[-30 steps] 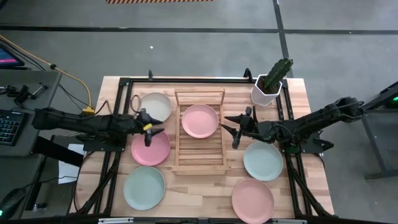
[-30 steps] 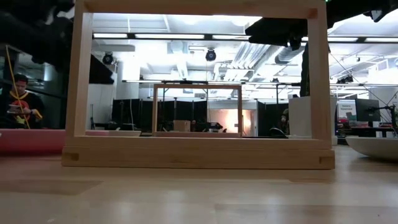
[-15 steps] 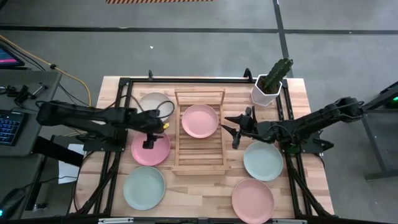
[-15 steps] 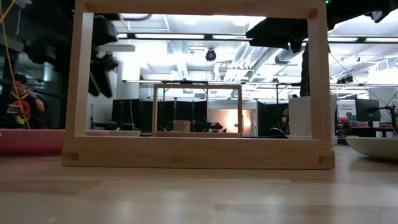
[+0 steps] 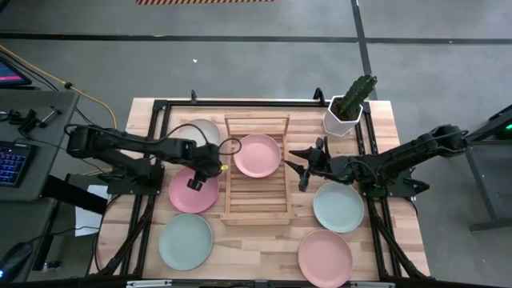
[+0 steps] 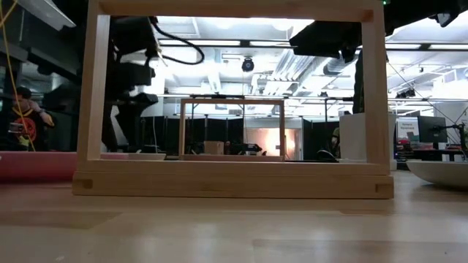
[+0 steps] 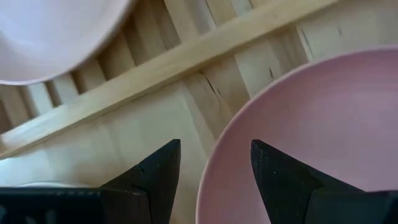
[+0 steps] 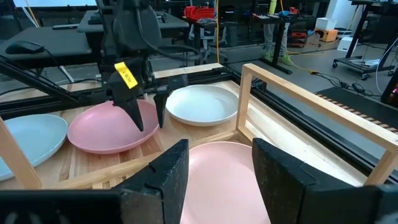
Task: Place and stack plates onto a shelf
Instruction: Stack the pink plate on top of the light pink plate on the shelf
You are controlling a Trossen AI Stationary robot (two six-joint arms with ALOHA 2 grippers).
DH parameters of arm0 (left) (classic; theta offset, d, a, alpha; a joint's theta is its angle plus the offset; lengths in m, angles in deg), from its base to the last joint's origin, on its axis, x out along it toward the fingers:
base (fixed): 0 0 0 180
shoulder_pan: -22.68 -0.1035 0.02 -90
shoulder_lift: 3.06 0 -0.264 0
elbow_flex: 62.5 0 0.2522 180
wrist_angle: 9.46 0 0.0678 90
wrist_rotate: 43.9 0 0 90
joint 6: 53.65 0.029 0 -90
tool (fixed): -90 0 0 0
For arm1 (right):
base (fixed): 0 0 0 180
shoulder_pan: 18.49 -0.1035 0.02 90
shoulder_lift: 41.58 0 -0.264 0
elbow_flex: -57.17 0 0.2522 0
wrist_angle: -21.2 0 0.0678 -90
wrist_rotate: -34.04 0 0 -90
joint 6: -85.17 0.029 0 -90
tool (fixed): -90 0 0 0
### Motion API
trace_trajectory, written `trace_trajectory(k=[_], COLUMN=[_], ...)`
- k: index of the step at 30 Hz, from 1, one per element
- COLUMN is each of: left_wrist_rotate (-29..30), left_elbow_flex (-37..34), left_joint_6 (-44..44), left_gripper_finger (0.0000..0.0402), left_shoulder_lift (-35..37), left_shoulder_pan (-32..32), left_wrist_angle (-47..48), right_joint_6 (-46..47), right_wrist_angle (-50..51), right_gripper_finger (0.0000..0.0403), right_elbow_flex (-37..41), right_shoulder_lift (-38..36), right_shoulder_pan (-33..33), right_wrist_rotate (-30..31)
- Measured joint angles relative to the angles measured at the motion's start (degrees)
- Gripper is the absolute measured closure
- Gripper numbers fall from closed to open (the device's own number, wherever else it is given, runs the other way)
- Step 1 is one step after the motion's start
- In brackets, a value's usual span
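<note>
With one pink plate already lying on the slatted wooden shelf, the step in hand looks like a pickup of the second pink plate, which sits on the table just left of the shelf. The left gripper hangs over that plate's near-shelf edge, fingers parted either side of the rim and gripping nothing. The right gripper waits open and empty just right of the shelf; next move, by my judgement: lower, pinch the rim, lift clear of the shelf's frame.
</note>
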State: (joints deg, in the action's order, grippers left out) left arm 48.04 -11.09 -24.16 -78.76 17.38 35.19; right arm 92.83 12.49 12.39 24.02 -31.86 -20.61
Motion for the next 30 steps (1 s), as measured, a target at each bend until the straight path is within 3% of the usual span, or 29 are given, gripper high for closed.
trace_trajectory(k=[15,19,26,30], left_wrist_rotate=[-0.24,-0.21,-0.76,-0.80], left_elbow_flex=[0.00,0.00,0.69,4.33], left_joint_6=[1.57,1.25,1.01,-1.14], left_gripper_finger=[0.0227,0.0267,0.0383,0.0389], left_shoulder_lift=[-6.63,-6.57,-6.21,-6.57], left_shoulder_pan=[0.00,0.00,0.00,0.00], left_wrist_angle=[-1.00,-1.00,0.83,8.22], right_joint_6=[0.02,0.02,0.03,0.03], right_wrist_angle=[-0.01,-0.01,-0.01,-0.01], right_gripper_finger=[0.0242,0.0242,0.0242,0.0242], right_elbow_flex=[0.00,0.00,0.00,0.00], right_shoulder_lift=[0.01,0.01,0.01,0.01], right_shoulder_pan=[0.00,0.00,0.00,0.00], right_wrist_rotate=[0.00,0.00,0.00,0.00])
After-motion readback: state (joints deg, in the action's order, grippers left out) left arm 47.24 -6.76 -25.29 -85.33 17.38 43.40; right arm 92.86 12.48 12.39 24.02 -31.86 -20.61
